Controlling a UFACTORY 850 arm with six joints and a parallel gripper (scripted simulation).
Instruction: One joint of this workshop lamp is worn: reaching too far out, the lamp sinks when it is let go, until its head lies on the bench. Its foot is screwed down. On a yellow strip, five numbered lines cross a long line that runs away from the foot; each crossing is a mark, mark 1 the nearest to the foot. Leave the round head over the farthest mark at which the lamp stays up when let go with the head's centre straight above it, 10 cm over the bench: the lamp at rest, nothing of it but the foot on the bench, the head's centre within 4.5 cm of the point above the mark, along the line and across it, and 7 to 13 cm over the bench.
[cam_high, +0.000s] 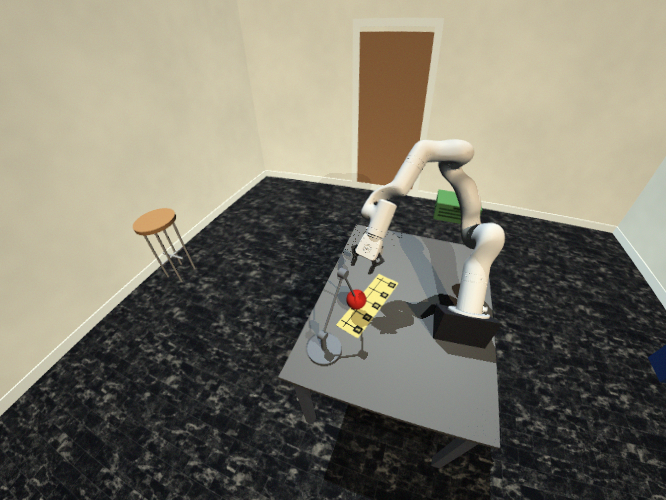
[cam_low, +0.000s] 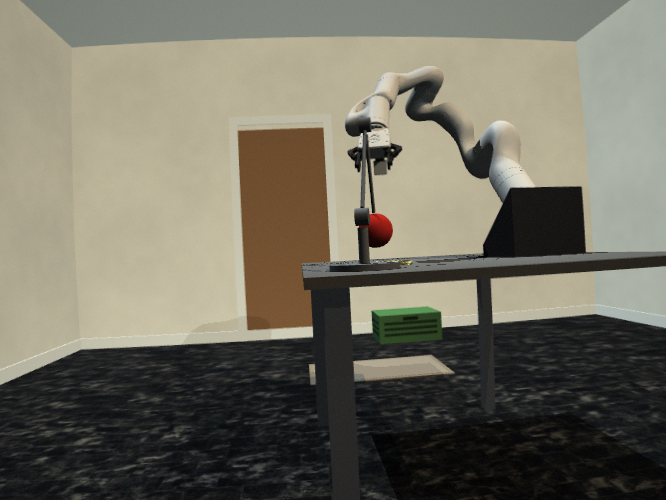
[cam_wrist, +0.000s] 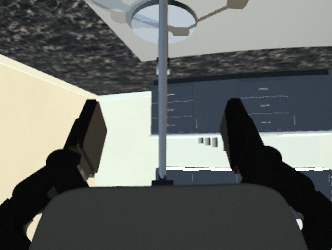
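The red round head (cam_high: 356, 299) (cam_low: 380, 230) hangs from the lamp's thin arm, clear of the bench. In the top view it appears over the nearer half of the yellow strip (cam_high: 359, 318); I cannot tell the exact mark below it. The lamp's foot (cam_high: 316, 352) (cam_low: 344, 267) (cam_wrist: 144, 29) stands flat at the bench's left. The elbow (cam_high: 342, 273) is high up. My gripper (cam_high: 362, 267) (cam_low: 374, 170) (cam_wrist: 163, 114) is open and empty, high beyond the elbow. In the wrist view a lamp rod (cam_wrist: 162, 125) runs between the fingers' outlines; its depth is unclear. The head is outside that view.
The grey bench (cam_high: 408, 376) (cam_low: 430, 270) carries the black robot mount (cam_high: 463, 329) (cam_low: 546, 220) at its right. A stool (cam_high: 154, 221) stands on the floor at the left, and a green box (cam_high: 446, 207) (cam_low: 407, 325) is beyond the bench.
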